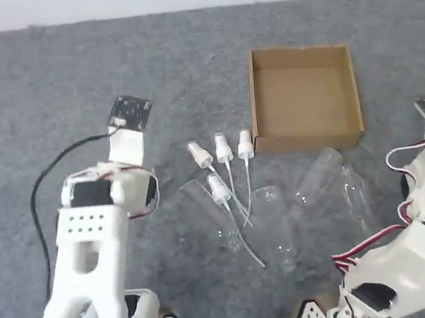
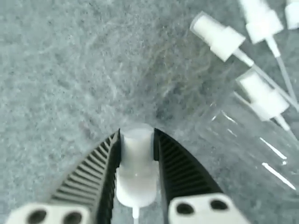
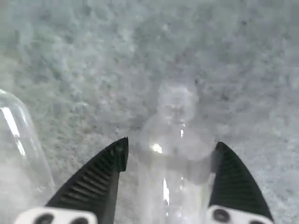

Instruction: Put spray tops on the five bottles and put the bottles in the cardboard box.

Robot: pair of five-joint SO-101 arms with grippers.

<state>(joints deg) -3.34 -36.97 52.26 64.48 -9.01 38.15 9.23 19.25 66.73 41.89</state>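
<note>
My left gripper (image 2: 135, 135) is shut on a white spray top (image 2: 135, 172), held just over the grey carpet, left of the loose tops. Several more spray tops (image 1: 223, 148) with long dip tubes lie mid-table, two of them close by in the left wrist view (image 2: 219, 37). Several clear bottles (image 1: 274, 225) lie on their sides below and right of the tops. My right gripper (image 3: 170, 149) is open around another clear bottle (image 3: 175, 140), its neck pointing away from the fingers. The right arm (image 1: 422, 250) sits at the front right.
The cardboard box (image 1: 310, 142) stands open and empty at the back right, just beyond the tops and bottles. The left arm (image 1: 100, 218) rises at the front left with a black cable looping beside it. Grey carpet (image 1: 72, 75) covers the table.
</note>
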